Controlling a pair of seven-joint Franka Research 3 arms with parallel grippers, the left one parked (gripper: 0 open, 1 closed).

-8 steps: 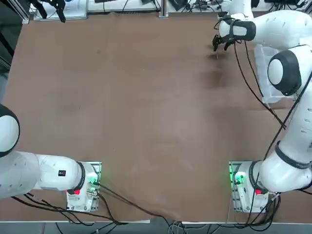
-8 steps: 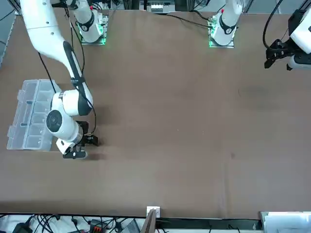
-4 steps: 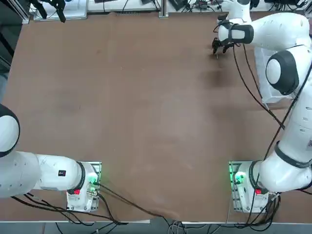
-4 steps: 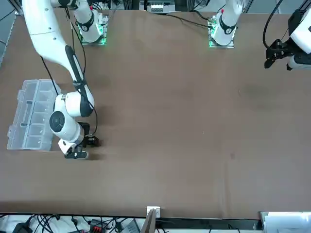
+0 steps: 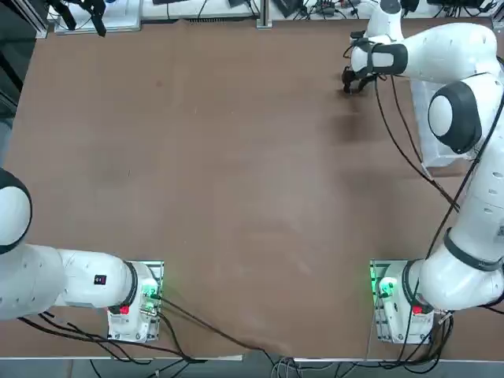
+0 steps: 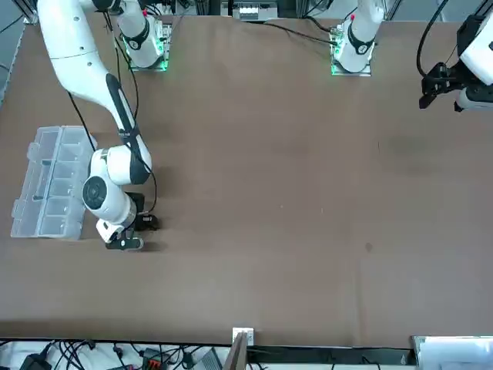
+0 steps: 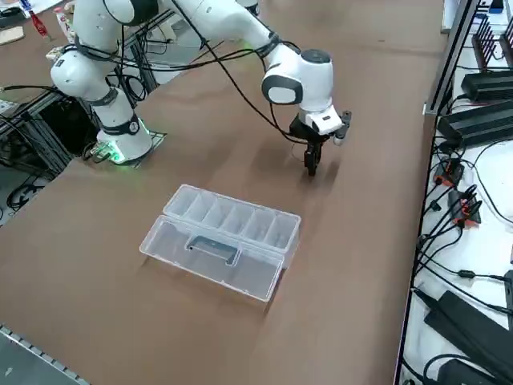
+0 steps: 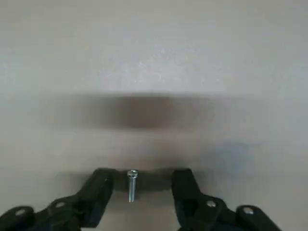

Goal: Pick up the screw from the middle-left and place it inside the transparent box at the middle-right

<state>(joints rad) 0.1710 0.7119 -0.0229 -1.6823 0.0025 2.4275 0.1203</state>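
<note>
Wrist close-up: Here's the screw (image 8: 132, 186), a bright metal sliver with a round head, right between the fingers of the right gripper (image 8: 143, 179)!
Jaws: Standing apart, one on each side of the screw, neither touching it; nothing gripped.
Screw's rest: Whether it lies or stands, I can't tell from here; in the wider views it's too small to make out.
Box, by view: From above, the right arm (image 5: 475, 228) covers part of the transparent box (image 7: 228, 241); swing to the right side view and there's the whole of it, one half split by a row of little walls, the other plainer with a grey handle shape.
In the way: A dark cable (image 7: 240, 92) loops along the arm, and from overhead it crosses the bare table (image 5: 236, 197) just beside the box.
Around: Beyond the table's far edge, black devices (image 7: 479, 85) and tangled leads on a white surface.
Arm pose: Up from its base, bent hard at the elbow, forearm out over the far part of the table, and the gripper pointing down, low, off to the robot's left of the box and near it!
</note>
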